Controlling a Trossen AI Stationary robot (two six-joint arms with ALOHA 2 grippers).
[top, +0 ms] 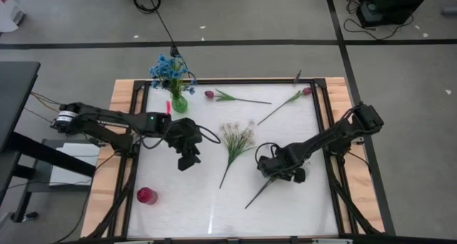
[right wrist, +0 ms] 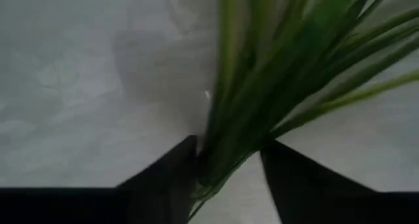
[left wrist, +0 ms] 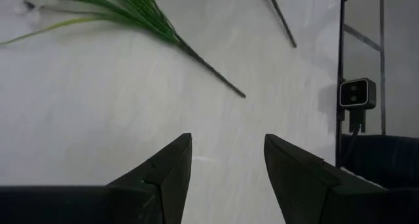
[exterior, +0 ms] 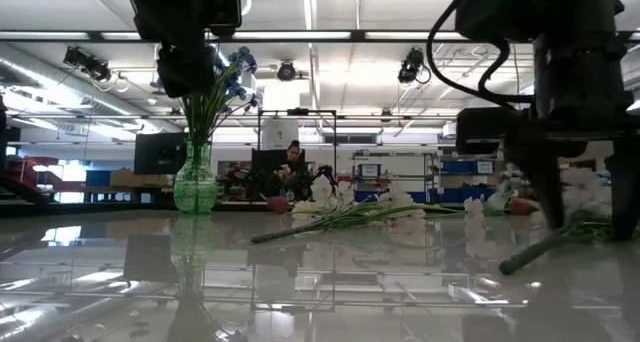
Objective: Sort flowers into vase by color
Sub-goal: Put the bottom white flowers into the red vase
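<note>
My right gripper [top: 277,173] [right wrist: 229,165] is open and low over a green leafy sprig [right wrist: 262,60], one finger on each side of its leaf bundle. The sprig's bare stem [top: 253,197] [exterior: 525,254] lies on the table, pointing at the near edge, and its head is hidden under the gripper. My left gripper [top: 187,157] [left wrist: 228,152] is open above bare table, left of a white-blossom sprig [top: 235,138] [exterior: 345,210] lying flat. Blue flowers [top: 168,69] stand in a green glass vase [top: 178,103] [exterior: 195,187]. Two dark pink tulips [top: 210,94] [top: 306,91] lie near the far edge. My right gripper straddles the sprig's leaf bundle [right wrist: 219,158] from above, just above where the leaves join the stem. The leaves lie against one finger [right wrist: 186,165] and a gap shows before the other. I cannot tell whether it touches them.
A small pink-red vase [top: 146,195] stands near the table's near left corner. A black frame [top: 321,115] edges the white table top. Open surface lies between the two arms toward the near edge.
</note>
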